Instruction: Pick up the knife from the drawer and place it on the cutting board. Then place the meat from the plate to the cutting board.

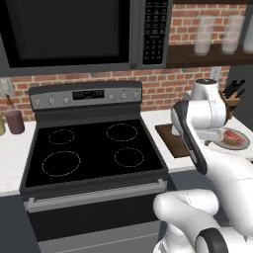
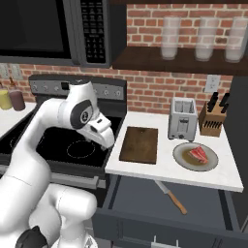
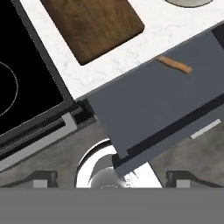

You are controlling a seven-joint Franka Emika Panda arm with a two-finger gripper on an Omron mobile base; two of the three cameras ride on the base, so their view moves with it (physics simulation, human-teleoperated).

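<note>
The drawer (image 2: 160,203) stands open under the counter, dark grey, with its silver bar handle (image 3: 205,129) at the front. The knife (image 2: 170,196) lies inside it, brown handle (image 3: 175,64) towards the front and the blade partly under the counter edge. On the counter above lies the dark brown cutting board (image 2: 139,144) (image 3: 92,26), bare. To its right the red meat (image 2: 198,154) (image 1: 234,137) rests on the round plate (image 2: 184,162). My gripper (image 3: 113,179) is open and holds nothing. It hangs above the stove's front right corner, left of the board and drawer.
The black stove top (image 1: 94,148) fills the left, with the oven handle (image 1: 94,195) below it. A toaster (image 2: 183,118) and a knife block (image 2: 213,118) stand behind the plate. A microwave (image 1: 74,29) and a shelf of glasses (image 2: 203,38) hang overhead.
</note>
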